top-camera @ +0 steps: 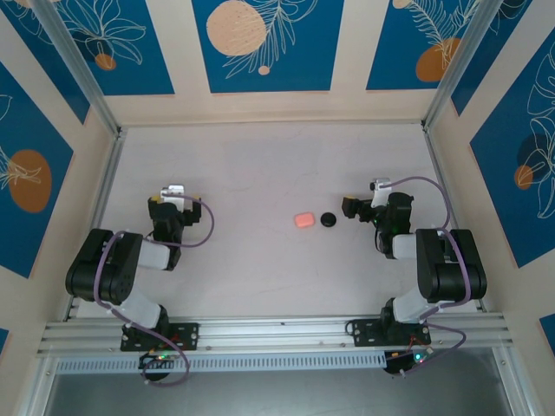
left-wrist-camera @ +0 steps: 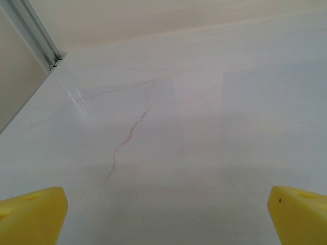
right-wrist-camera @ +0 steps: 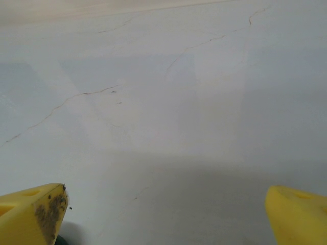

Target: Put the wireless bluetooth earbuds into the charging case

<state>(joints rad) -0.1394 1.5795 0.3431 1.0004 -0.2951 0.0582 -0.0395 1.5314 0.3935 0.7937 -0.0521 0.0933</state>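
Two small closed cases lie side by side at mid-table: a salmon-pink charging case [top-camera: 303,220] and a round black case [top-camera: 328,220]. The earbuds are hidden. My right gripper [top-camera: 364,204] hovers just right of the black case, a short gap away. Its yellow fingers [right-wrist-camera: 33,214] stand wide apart with bare table between them, so the right gripper [right-wrist-camera: 166,217] is open. My left gripper [top-camera: 173,198] is far to the left of both cases. In the left wrist view the left gripper [left-wrist-camera: 166,217] is open too, its fingers [left-wrist-camera: 30,217] over bare table.
The white tabletop [top-camera: 260,165] is ringed by cream walls with blue panels. An aluminium post [left-wrist-camera: 36,33] stands in the far left corner and a rail [top-camera: 277,334] runs along the near edge by the arm bases.
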